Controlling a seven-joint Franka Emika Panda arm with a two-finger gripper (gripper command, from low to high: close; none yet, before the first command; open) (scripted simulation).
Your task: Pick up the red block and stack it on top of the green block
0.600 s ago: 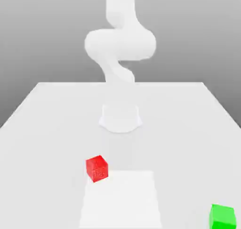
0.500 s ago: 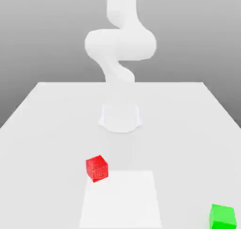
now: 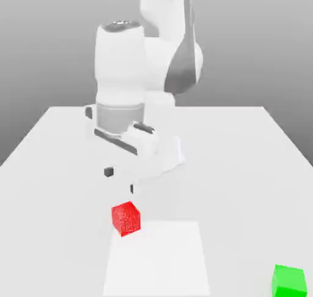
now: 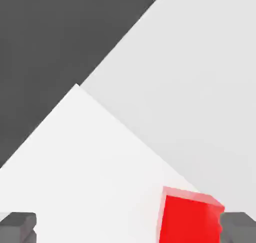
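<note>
Here, red block (image 3: 126, 219) mid-table, green block (image 3: 289, 281) near edge

red block (image 4: 190, 221) cut by hand view's edge, green block (image 3: 289, 281) clipped too — arm's top out of frame

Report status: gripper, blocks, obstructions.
Gripper open, empty, above red block. Red block on table, ungrasped. Green block apart, toward exterior view's right. Nothing between them.
</note>
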